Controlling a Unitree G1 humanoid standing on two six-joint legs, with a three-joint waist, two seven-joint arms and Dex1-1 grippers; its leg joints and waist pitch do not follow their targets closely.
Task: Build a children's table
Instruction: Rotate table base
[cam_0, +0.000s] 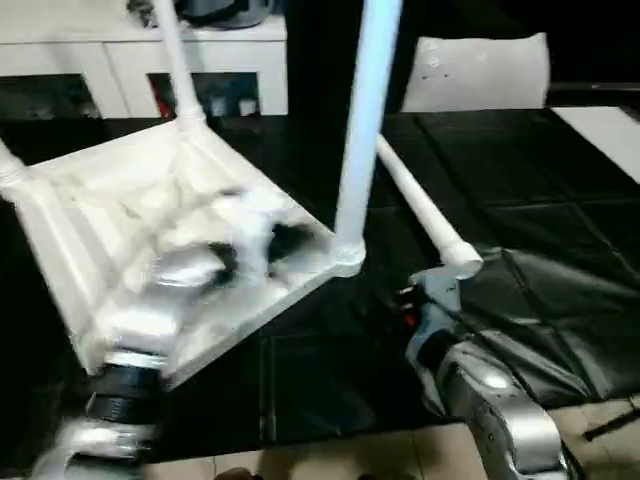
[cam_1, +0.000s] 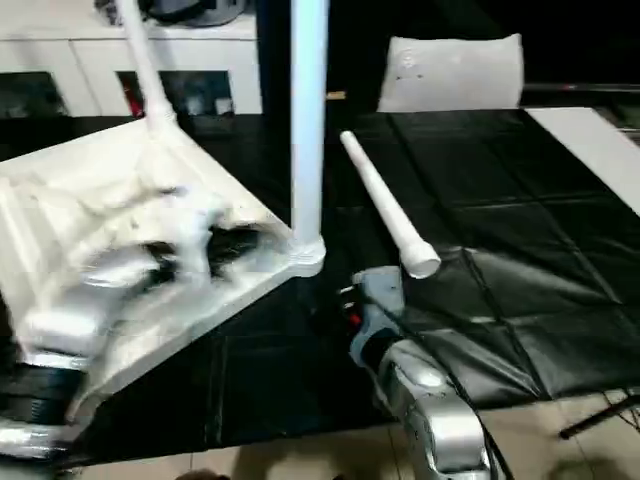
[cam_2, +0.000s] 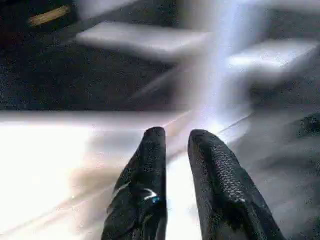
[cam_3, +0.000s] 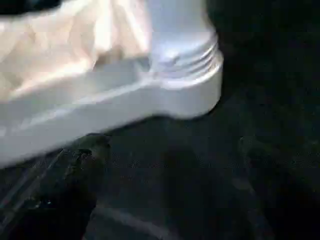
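Observation:
The white table top (cam_0: 120, 215) lies upside down and tilted on the black mat, ribbed underside up. One leg (cam_0: 362, 120) stands in the near right corner socket (cam_3: 185, 65), another leg (cam_0: 177, 60) stands at the far corner, and a third shows at the left edge. A loose leg (cam_0: 425, 215) lies on the mat to the right. My left gripper (cam_2: 180, 137) hovers over the underside, its fingers close together with nothing between them. My right gripper (cam_3: 170, 160) sits low on the mat just short of the near right corner, fingers apart and empty.
A white cabinet (cam_0: 120, 60) with dark openings stands at the back left. At the back right rests a white cushion-like bag (cam_0: 475, 70). Crumpled black sheeting (cam_0: 560, 320) lies beside my right forearm. The mat ends at a pale floor (cam_0: 350, 455) near me.

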